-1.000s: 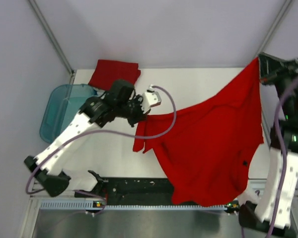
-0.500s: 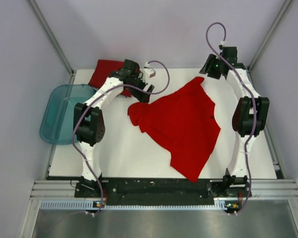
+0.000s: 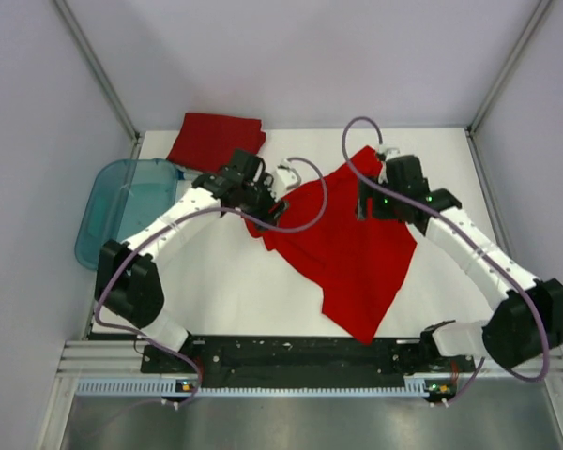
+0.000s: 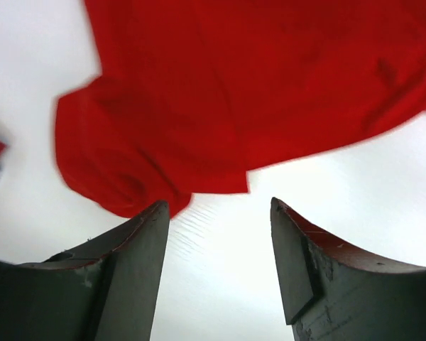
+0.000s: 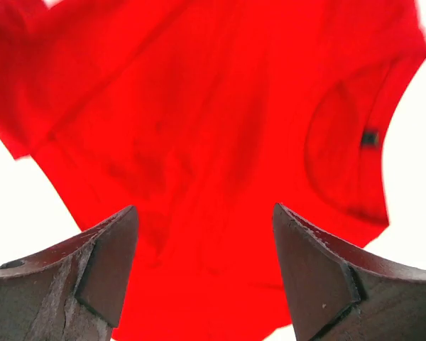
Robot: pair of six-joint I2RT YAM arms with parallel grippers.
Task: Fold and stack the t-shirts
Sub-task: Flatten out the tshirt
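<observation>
From above, a loose shirt (image 3: 357, 253) lies mid-table (image 3: 216, 281); a folded shirt (image 3: 216, 141) sits back left near the tub (image 3: 122, 211). The left gripper (image 3: 267, 208) and right gripper (image 3: 369, 203) hover over the loose shirt.

Left wrist: fingers (image 4: 138, 249) parted, empty, above the bunched hem.

Right wrist: fingers (image 5: 319, 277) parted, empty, near the collar.

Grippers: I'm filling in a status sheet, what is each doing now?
Left gripper: open, holding nothing.
Right gripper: open, holding nothing, over the red shirt.

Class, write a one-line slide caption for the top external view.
Open left gripper and open right gripper above a rumpled red t-shirt; a folded red t-shirt lies near a teal tub.
</observation>
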